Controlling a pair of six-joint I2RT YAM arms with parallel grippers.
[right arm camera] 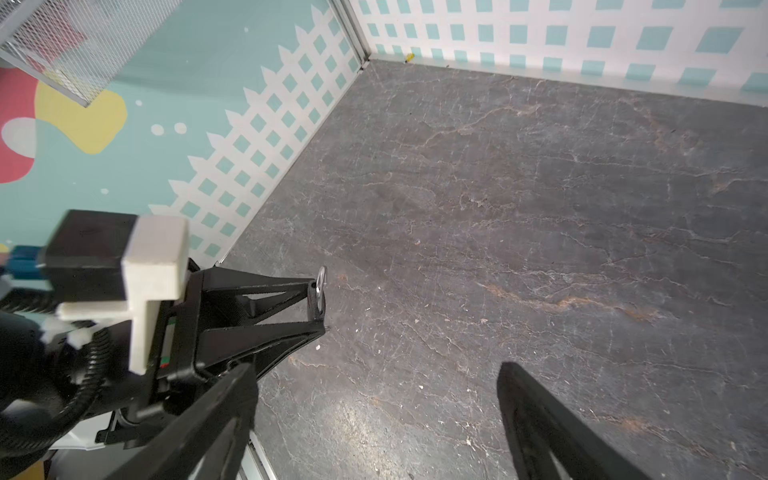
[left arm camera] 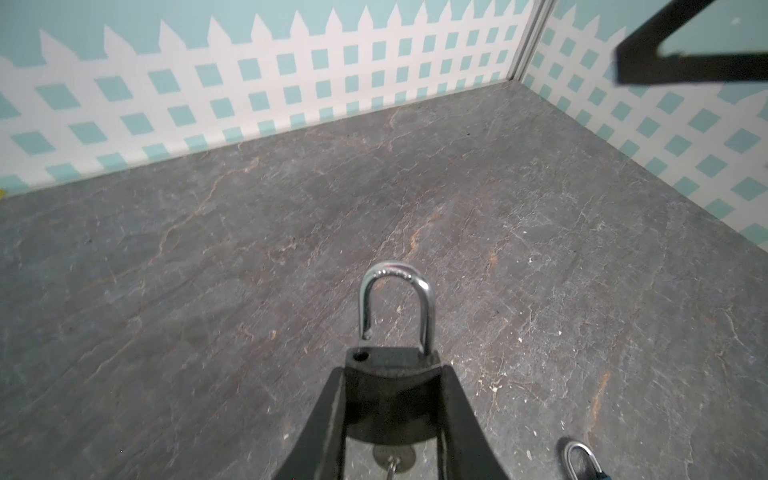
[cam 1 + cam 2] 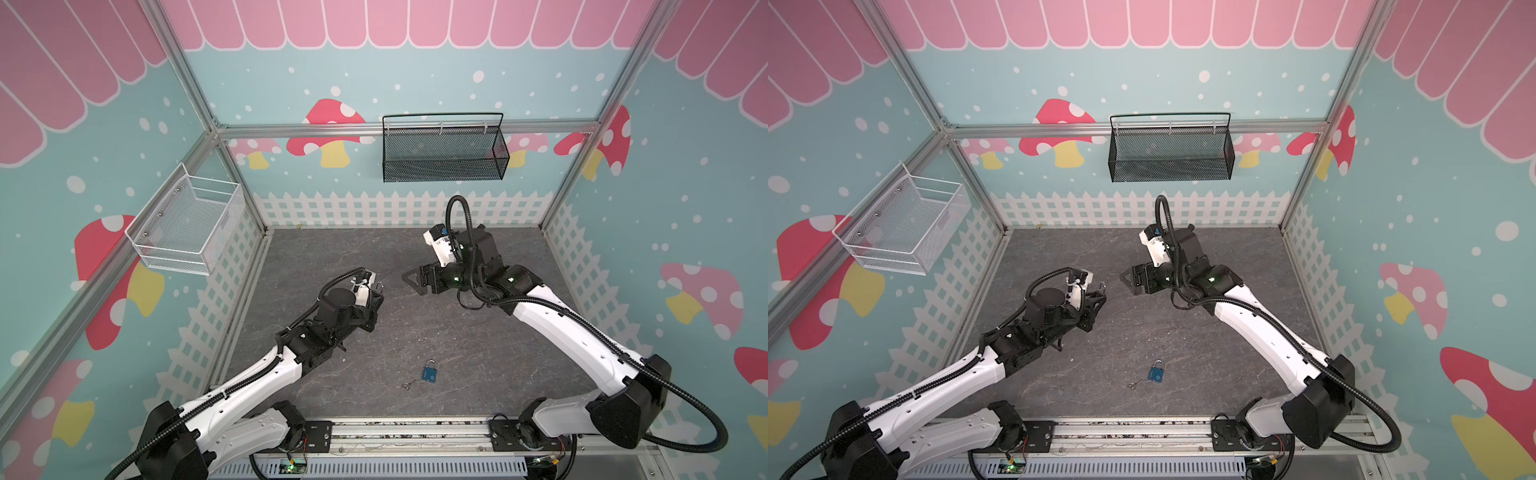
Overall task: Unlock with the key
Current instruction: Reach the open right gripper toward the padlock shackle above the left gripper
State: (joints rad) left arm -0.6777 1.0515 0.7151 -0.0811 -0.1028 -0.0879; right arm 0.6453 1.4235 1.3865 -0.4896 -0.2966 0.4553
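Evidently the black padlock [image 2: 392,415] is pinched across its flat metal body by the left gripper [image 2: 395,372], held above the middle of the desk [image 3: 478,340]. Its long axis runs along the fingers. The chrome shackle [image 2: 397,291] points far, with one leg lifted clear of its hole, so the lock looks unlocked. A round-headed key [image 2: 390,457] sits at its near end, seemingly in the keyway. The right gripper [image 3: 415,282] is spread wide and empty, just right of the lock and apart from it, so any further work on the key means reaching leftward to that near end. A small blue padlock [image 3: 430,372] and a second key [image 3: 409,385] lie on the matte, stone-veined desk near its front edge, well apart from both grippers.
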